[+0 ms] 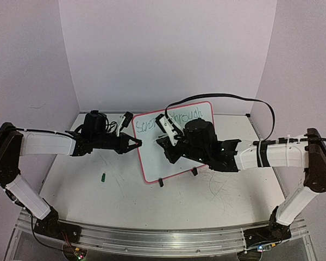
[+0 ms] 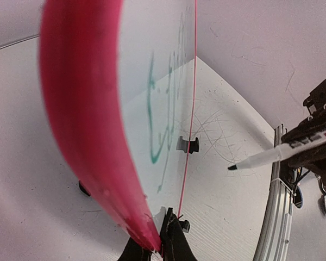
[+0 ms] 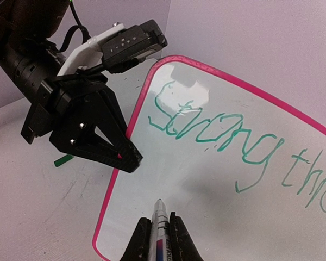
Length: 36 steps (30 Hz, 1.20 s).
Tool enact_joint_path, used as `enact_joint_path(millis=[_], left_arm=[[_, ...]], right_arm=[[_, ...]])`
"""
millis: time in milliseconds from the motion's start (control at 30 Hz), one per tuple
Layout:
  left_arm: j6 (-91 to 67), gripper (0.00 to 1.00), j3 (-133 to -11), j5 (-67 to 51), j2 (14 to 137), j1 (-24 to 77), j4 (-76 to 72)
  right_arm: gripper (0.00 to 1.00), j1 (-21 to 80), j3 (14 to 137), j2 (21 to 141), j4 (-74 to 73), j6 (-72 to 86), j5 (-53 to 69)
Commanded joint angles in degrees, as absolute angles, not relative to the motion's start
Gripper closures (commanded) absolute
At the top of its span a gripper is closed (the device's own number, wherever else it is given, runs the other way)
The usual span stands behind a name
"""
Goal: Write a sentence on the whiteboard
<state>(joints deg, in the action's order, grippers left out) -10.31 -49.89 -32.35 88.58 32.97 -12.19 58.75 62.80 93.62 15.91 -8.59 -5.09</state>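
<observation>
whiteboard (image 1: 152, 157) on table (image 1: 125, 201), sentence (image 1: 174, 120) along far edge

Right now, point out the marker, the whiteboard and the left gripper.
marker (image 3: 160, 220): right wrist view, on its white barrel behind the tip.
whiteboard (image 3: 206, 185): right wrist view, on its blank lower part.
left gripper (image 1: 138, 143): top view, at its fingertips on the board's left edge.

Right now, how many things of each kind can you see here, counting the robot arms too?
Robot arms: 2
Whiteboard: 1
Black clip feet under the board: 2
Marker: 1
Small green cap: 1
Total: 7
</observation>
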Motion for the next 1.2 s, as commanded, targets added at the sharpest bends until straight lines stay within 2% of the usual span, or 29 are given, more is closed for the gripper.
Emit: enact_joint_path(millis=[0, 500, 1167], left_arm=[[-5.0, 1.00, -50.3, -20.3, 89.7, 32.0, -8.7], [-4.4, 1.00, -50.0, -20.0, 89.0, 32.2, -8.7], [-4.3, 1.00, -50.0, -20.1, 88.8, 32.3, -8.7]], right_arm=[[1.00, 61.2, 67.4, 97.3, 19.2, -9.5, -6.3], [1.00, 62.5, 72.1, 102.4, 20.2, -10.0, -16.7], [1.00, 62.5, 72.5, 103.4, 20.3, -9.8, -18.7]])
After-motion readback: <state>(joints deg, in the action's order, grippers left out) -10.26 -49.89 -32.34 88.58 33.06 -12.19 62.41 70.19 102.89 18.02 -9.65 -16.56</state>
